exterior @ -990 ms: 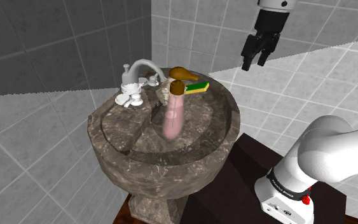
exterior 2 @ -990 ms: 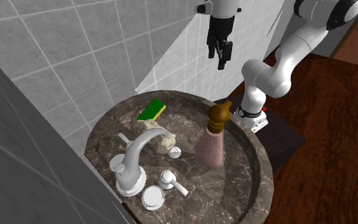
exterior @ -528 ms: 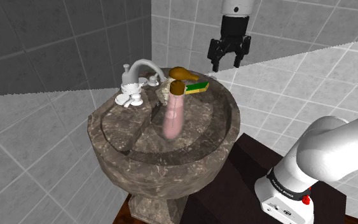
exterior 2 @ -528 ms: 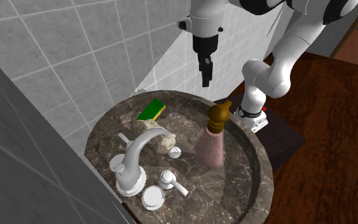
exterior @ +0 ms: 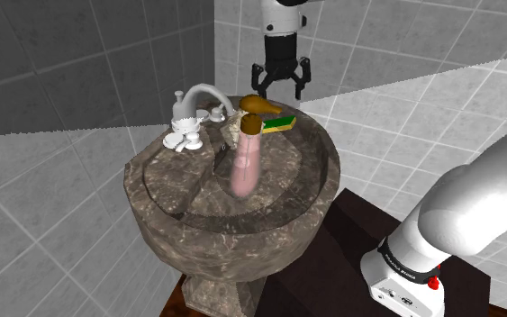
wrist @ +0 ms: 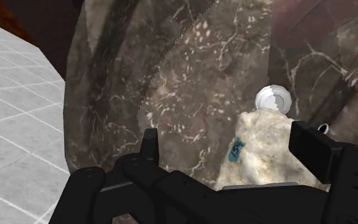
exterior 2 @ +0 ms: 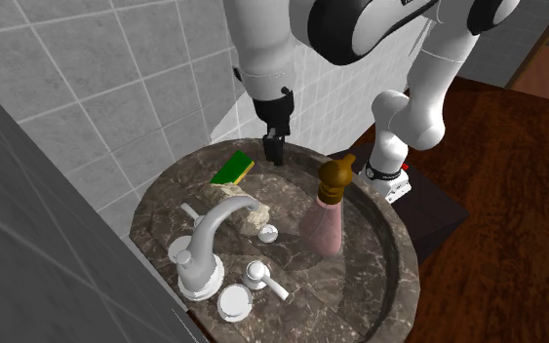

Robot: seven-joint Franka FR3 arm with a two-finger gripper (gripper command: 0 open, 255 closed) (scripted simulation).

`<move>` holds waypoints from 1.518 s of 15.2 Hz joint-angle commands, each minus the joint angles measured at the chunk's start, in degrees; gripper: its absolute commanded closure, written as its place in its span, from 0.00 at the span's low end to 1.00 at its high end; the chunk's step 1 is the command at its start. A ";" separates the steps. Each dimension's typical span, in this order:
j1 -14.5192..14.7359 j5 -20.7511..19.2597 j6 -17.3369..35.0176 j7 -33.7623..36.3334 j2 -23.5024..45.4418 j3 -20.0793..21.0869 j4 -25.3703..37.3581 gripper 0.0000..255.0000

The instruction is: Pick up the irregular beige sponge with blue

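In the wrist view, the near part of the beige sponge (wrist: 263, 143) is hidden behind the black fingers (wrist: 149, 146) and their base. In the shoulder view, the faucet (exterior: 202, 93) spout and the brown cap of the pink bottle (exterior: 245, 167) cover most of it, and its blue mark is too small to tell. The top edge of both exterior views cuts off the arm (exterior: 281, 22). The shoulder view's lower edge cuts the sink (exterior: 166, 230) pedestal.

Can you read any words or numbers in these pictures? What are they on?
On the dark band at the arm's base: tiny pale lettering, too small to read.
On the blue patch of the beige sponge: dark marks, too blurred to read.
No other writing can be made out.
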 commanded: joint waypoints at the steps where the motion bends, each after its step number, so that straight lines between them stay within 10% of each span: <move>1: -0.23 -1.09 -0.27 4.62 6.07 0.78 4.77 0.00; 12: 2.45 -5.98 -10.03 24.12 38.67 -1.02 39.02 0.00; 22: 2.17 -5.96 -4.24 24.44 38.76 -1.17 33.28 0.00; 23: 2.19 -5.95 -4.23 24.48 38.72 -1.15 33.22 1.00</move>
